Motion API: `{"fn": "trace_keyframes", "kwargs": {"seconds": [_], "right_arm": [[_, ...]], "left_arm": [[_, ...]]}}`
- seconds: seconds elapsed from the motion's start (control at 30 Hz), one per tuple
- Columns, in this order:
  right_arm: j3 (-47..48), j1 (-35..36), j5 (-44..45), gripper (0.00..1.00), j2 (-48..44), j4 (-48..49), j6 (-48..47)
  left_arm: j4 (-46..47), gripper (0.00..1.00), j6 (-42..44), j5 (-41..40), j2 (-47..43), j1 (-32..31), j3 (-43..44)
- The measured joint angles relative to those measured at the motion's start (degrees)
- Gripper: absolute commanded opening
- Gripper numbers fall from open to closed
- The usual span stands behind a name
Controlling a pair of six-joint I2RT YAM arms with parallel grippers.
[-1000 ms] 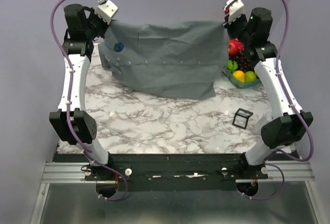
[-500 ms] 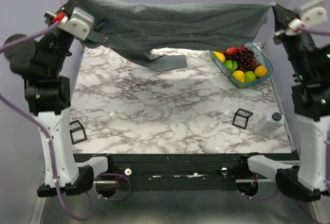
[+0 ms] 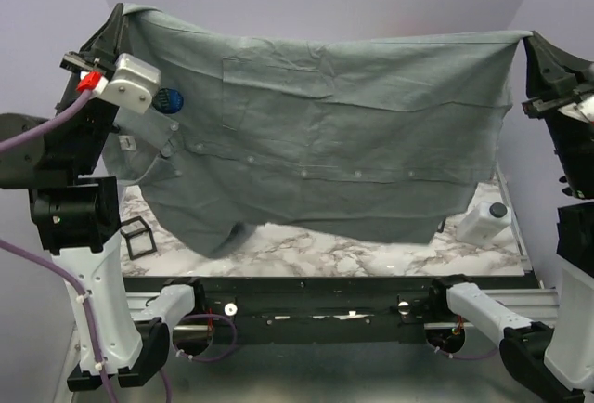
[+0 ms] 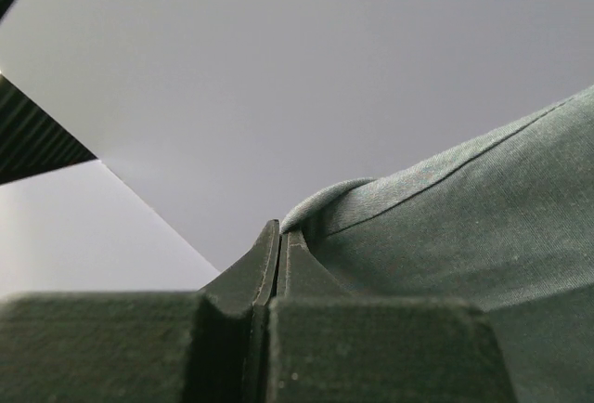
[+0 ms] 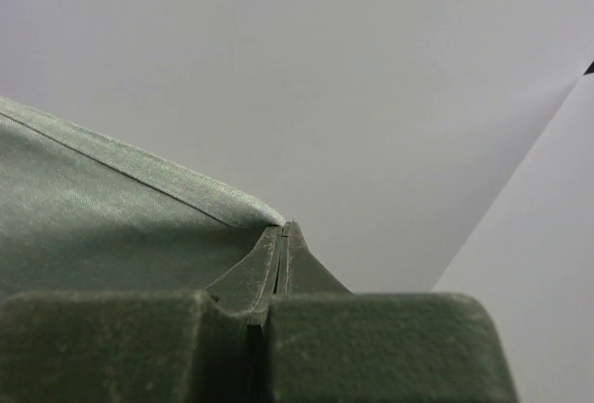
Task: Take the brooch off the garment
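top external view: the garment [image 3: 353,134] hangs spread like a curtain between the two arms, and its lower edge sags toward the desk [image 3: 306,253]. the brooch [image 3: 168,100] sits high on the cloth near the left end, just beside the left arm's white wrist housing.

the cloth looks soft, light and limp, so it will likely swing and fold wherever it is not held. the brooch is small and hard and is probably pinned through the weave. i would pinch it by its rim and keep the cloth around it taut, since a pull on slack fabric would only drag the shirt along.

the left gripper [image 3: 118,22] is clenched on the upper left corner. the left wrist view shows its jaws pressed together with a fold of cloth at the tips. the right gripper [image 3: 532,41] is clamped likewise on the upper right corner. neither gripper is free for the brooch.
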Motion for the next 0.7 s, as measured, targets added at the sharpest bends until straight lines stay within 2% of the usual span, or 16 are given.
{"fn": "trace_keyframes", "kwargs": {"seconds": [0.13, 0.33, 0.53, 0.7], "right_arm": [[-4.8, 0.0, 0.0, 0.01, 1.8, 1.8, -1.3], [-20.0, 0.0, -0.8, 0.01, 7.0, 7.1, -4.1], [-33.3, 0.0, -1.3, 0.01, 17.8, 9.1, -6.1], [-36.7, 0.0, -1.0, 0.01, 26.5, 9.3, -7.2]], "left_arm": [[0.9, 0.00, 0.6, 0.0, 2.2, 0.0, -3.4], [3.1, 0.00, 1.0, 0.3, 7.2, 0.0, -17.6], [2.8, 0.00, 1.2, 0.3, 16.8, -0.1, -33.0], [0.4, 0.00, 3.4, 0.1, 22.5, -0.5, -37.8]]}}
